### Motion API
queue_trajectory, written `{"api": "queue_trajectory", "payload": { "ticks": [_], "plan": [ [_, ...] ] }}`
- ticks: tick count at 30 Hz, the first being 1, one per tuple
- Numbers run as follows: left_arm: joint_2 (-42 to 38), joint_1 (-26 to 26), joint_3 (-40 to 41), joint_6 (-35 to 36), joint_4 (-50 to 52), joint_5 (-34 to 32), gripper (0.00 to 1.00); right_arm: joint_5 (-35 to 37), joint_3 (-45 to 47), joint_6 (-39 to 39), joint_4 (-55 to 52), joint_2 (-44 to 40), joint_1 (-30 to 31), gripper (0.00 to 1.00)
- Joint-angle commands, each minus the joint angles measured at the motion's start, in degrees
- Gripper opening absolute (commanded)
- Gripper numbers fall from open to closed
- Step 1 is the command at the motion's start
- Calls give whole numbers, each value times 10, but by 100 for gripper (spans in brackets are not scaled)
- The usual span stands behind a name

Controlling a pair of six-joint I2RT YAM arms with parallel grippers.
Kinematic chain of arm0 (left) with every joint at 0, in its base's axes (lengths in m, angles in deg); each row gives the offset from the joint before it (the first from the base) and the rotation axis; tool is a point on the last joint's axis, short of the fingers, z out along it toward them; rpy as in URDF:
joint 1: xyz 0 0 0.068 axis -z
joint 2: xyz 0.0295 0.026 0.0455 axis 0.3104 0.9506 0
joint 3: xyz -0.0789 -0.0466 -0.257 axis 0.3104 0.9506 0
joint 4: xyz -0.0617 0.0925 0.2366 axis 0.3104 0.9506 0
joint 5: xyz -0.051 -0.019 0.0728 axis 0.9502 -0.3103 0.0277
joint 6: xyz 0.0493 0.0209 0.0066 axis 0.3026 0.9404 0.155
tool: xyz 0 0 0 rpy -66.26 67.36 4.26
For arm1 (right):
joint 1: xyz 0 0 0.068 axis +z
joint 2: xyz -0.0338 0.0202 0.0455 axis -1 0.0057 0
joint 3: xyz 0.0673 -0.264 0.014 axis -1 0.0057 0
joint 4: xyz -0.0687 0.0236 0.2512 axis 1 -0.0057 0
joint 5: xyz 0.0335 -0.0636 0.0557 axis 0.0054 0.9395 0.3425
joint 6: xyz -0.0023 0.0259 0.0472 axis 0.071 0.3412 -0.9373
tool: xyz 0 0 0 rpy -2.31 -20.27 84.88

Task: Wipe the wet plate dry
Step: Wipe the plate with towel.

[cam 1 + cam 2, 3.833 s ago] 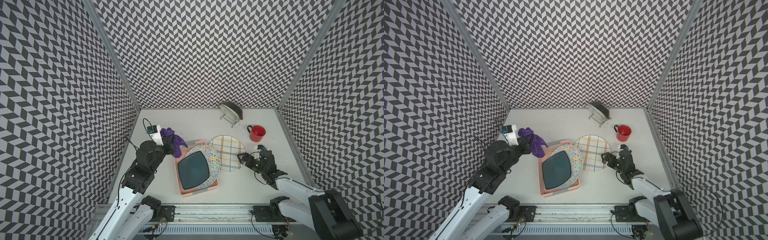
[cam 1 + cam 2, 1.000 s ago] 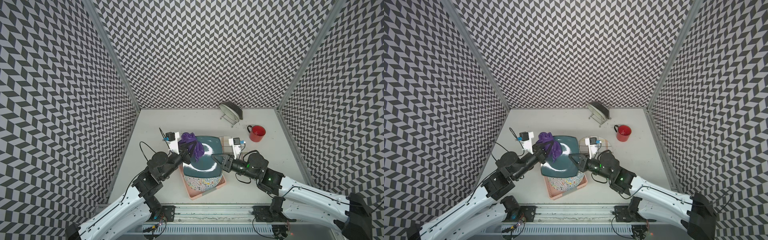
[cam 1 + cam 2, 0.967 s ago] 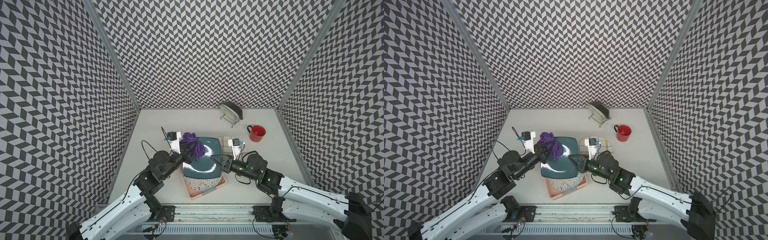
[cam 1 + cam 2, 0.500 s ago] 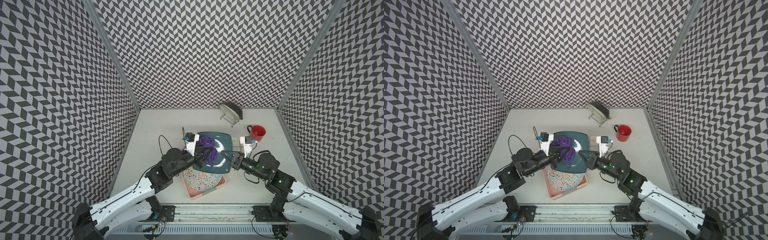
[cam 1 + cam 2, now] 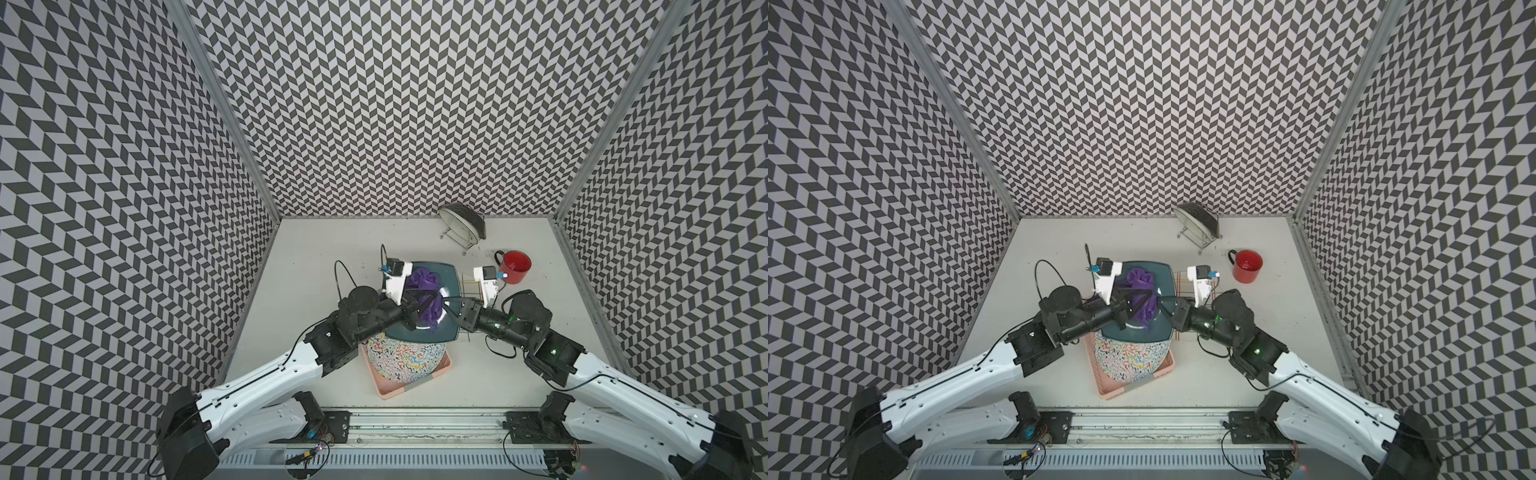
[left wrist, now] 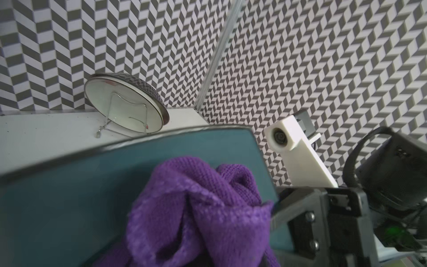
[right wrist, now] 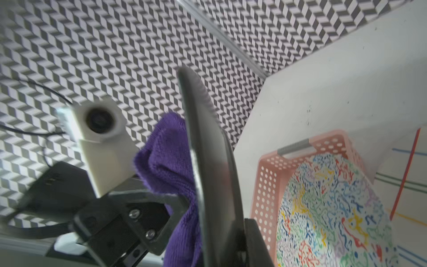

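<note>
A square teal plate (image 5: 451, 286) (image 5: 1163, 278) is lifted and tilted above the basket. My right gripper (image 5: 455, 320) (image 5: 1167, 313) is shut on its right edge. In the right wrist view the plate (image 7: 208, 173) stands edge-on between the jaws, with one finger (image 7: 254, 242) against its back. My left gripper (image 5: 419, 303) (image 5: 1138, 305) is shut on a bunched purple cloth (image 5: 422, 282) (image 5: 1140, 280). The cloth (image 6: 196, 208) (image 7: 166, 166) rests against the plate's teal face (image 6: 92, 185) and hides the left fingers in the left wrist view.
Under the lifted plate is a pink perforated basket (image 5: 390, 390) holding a plate with colourful squiggles (image 5: 407, 361). A plaid plate (image 5: 1179, 278) lies under the right wrist. A red mug (image 5: 514, 267) stands at the right. A wire rack with a white plate (image 5: 461, 222) stands by the back wall.
Over the last few seconds the right gripper carried the teal plate up and to the right. The left gripper followed with the cloth on the plate's face. The cloth has moved to the right across the plate in the last half second.
</note>
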Motion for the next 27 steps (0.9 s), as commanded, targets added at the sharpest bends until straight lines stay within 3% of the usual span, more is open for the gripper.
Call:
{"api": "queue_trajectory", "payload": {
  "ticks": [1, 4, 7, 11, 14, 19, 24, 27],
  "plan": [
    [-57, -84, 21, -86, -74, 123, 0, -64, -56, -51, 194, -62, -89, 0],
    [-92, -135, 36, -168, -166, 208, 0, -101, -47, -80, 204, -95, -150, 0],
    [-87, -162, 51, -279, -310, 277, 0, -140, -15, -139, 297, -115, -175, 0],
    [-43, -169, 51, -423, -517, 322, 0, -186, 18, -232, 446, -99, -176, 0],
    [-2, -162, 28, -498, -630, 332, 0, -256, 8, -252, 478, -63, -175, 0],
    [48, -128, -12, -524, -668, 322, 0, -276, 8, -258, 526, -17, -131, 0],
    [86, -88, -15, -547, -724, 302, 0, -256, -11, -195, 480, 33, -53, 0],
    [105, -43, -12, -544, -743, 288, 0, -248, -41, -192, 500, 72, -38, 0]
  ]
}}
